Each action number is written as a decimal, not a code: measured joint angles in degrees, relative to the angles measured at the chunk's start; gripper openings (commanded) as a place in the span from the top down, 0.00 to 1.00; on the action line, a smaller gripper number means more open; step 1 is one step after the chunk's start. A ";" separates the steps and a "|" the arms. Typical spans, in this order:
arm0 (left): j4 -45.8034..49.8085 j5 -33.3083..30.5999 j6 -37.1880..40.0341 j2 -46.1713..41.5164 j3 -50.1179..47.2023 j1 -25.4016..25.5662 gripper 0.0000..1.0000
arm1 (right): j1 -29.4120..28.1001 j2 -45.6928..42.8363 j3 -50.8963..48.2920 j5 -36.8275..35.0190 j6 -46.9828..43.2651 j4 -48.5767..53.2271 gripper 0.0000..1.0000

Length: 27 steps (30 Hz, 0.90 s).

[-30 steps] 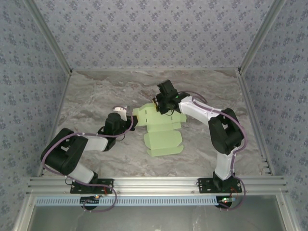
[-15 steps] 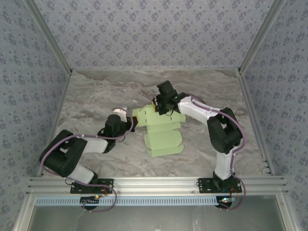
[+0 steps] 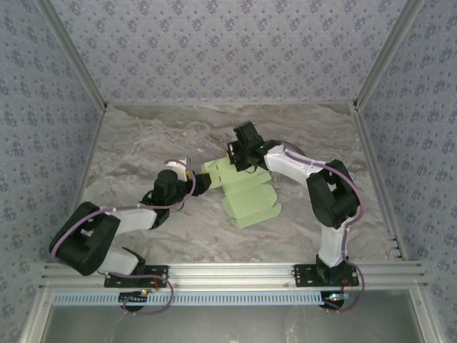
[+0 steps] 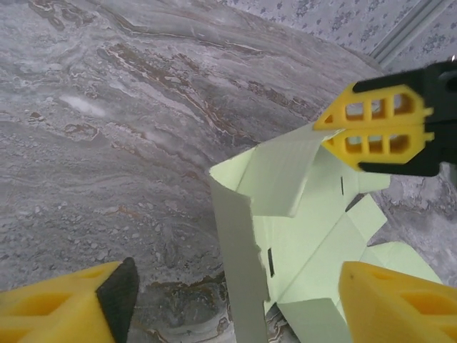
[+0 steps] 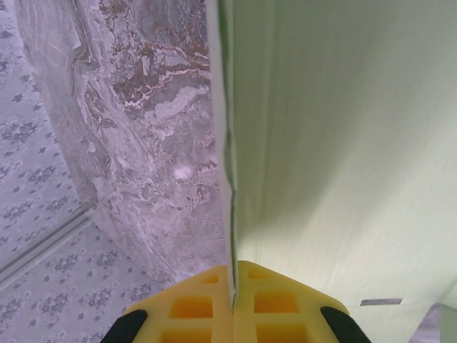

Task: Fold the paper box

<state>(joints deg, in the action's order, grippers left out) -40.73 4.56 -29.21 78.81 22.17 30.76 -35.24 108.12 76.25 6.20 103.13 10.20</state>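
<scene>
Since a second ago the left tool [image 3: 198,184] has let go. Its yellow foam fingers [image 4: 64,304] now stand wide apart either side of the box's [image 3: 251,205] near upright flap, and the sheet has swung rightward. The box is thin pale-green card, die-cut, with creased panels and tabs. It lies partly raised on the grey marbled surface [image 3: 136,146], just ahead of that tool. The right tool [image 3: 240,161] is clamped on the far flap's edge, covering that corner. Floral-papered walls [image 3: 214,50] ring the surface.
</scene>
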 measured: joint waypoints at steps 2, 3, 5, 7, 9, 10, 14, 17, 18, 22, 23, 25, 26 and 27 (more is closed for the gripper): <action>3.06 -0.63 0.31 -1.64 0.70 -0.26 0.20 | 0.00 -0.28 -2.64 -0.28 -0.57 -3.26 0.95; 4.96 -0.72 0.59 -2.14 1.57 -0.59 0.19 | 0.00 -0.48 -3.78 -0.44 -0.83 -4.33 0.96; 8.20 -0.74 0.81 -2.54 3.61 -1.88 0.19 | -0.07 -0.76 -4.76 -0.50 -1.66 -4.98 0.95; 9.84 -0.22 0.94 -2.64 5.03 -3.72 0.18 | -0.17 -1.11 -4.85 -0.87 -2.25 -5.33 0.96; 11.76 0.83 1.25 -2.45 6.19 -5.60 0.18 | -0.35 -1.68 -4.85 -0.92 -2.69 -6.01 0.96; 12.61 1.42 1.46 -2.03 6.88 -6.21 0.18 | -0.46 -1.92 -4.85 -0.94 -2.93 -6.25 0.96; 15.32 4.79 2.73 2.78 10.97 -6.86 0.18 | -1.40 -2.36 -4.85 -0.96 -3.54 -7.30 0.96; 15.45 6.84 3.30 5.90 11.85 -6.86 0.18 | -2.19 -2.38 -5.03 -1.05 -3.74 -7.78 0.96; 15.74 7.43 3.48 6.75 11.93 -6.86 0.18 | -2.40 -2.47 -5.22 -1.14 -3.74 -7.93 0.96; 16.79 9.11 3.72 8.24 12.09 -6.86 0.19 | -3.08 -2.71 -5.92 -1.53 -3.74 -8.07 0.96; 16.79 9.40 3.72 8.59 12.22 -6.86 0.19 | -3.17 -2.71 -5.92 -1.53 -3.74 -8.11 0.96; 16.68 10.01 3.67 9.60 12.68 -6.86 0.20 | -3.41 -2.82 -5.95 -1.64 -3.74 -8.11 0.96; 16.57 10.54 3.67 10.40 13.00 -6.86 0.20 | -3.52 -2.93 -5.95 -1.92 -3.74 -8.11 0.96; 16.52 11.10 3.61 11.15 13.22 -6.86 0.20 | -3.61 -3.06 -5.95 -2.08 -3.74 -8.11 0.96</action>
<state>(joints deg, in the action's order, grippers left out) -24.21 15.66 -25.61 89.95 35.40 23.90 -38.85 105.06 70.30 4.12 99.39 2.09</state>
